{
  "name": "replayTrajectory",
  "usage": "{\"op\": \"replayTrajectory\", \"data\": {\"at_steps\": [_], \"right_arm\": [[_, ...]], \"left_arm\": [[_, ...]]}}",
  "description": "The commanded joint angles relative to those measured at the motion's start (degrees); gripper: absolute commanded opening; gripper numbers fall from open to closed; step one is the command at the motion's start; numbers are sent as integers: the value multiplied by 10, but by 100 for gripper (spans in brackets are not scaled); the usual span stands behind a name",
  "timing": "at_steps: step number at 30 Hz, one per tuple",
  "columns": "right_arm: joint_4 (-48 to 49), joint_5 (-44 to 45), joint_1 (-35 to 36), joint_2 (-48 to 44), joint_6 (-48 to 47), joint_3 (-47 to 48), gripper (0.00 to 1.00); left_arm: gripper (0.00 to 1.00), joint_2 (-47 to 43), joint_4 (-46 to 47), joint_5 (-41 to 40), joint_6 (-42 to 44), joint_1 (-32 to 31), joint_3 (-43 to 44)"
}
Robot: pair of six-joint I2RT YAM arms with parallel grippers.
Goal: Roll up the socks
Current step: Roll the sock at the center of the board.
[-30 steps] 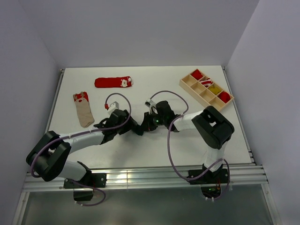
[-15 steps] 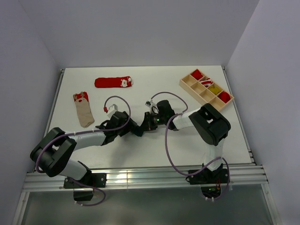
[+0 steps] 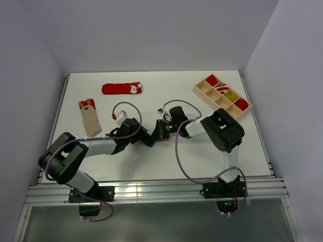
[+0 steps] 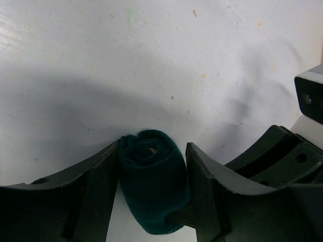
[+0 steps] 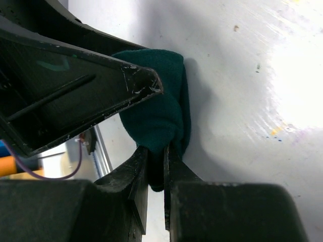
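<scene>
A dark green sock, rolled into a tight bundle (image 4: 151, 181), rests on the white table. My left gripper (image 4: 152, 147) is closing on the roll, one finger on each side. My right gripper (image 5: 156, 151) is shut on the roll's outer edge (image 5: 156, 111), pinching a fold of fabric. In the top view the two grippers meet nose to nose at the table's middle, left (image 3: 150, 139) and right (image 3: 158, 132), and hide the roll. A flat red sock (image 3: 122, 88) and a flat beige sock with a red cuff (image 3: 90, 118) lie at the back left.
A wooden divided tray (image 3: 204, 91) stands at the back right and holds rolled red and yellow socks. The table has raised walls at the left, back and right. A metal rail runs along the near edge.
Both grippers stay together on the green roll. The left arm's elbow has swung right and towards the table; the right arm's elbow has shifted slightly left.
</scene>
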Motion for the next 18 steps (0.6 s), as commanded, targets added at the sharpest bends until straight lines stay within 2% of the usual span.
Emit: {"op": "replayTrajectory", "data": {"at_steps": [1,5,8,10,11,13,15,18], "right_arm": [[-67,13,-2,41,6,-5,0],[-66,23,-7,40,11,-11,0],[-80,48,-8,15,-6,-16,1],[-87,74,-7,-15,-22,-21,5],[-91,86,-7,-27,-28,-26,8],[-101,124,-2,-66,-48,-35,21],[-118,155,7,-95,-70,-39,28],[-131,245,26,-154,-106,-50,41]], "left_arm": [[59,37,-51,7,-3,1,-7],[49,40,-69,6,5,1,3],[38,41,-93,7,14,1,18],[19,43,-108,9,21,1,34],[14,44,-124,12,27,1,40],[5,51,-142,16,40,1,59],[0,56,-172,19,49,0,73],[0,65,-202,25,67,-1,96]]}}
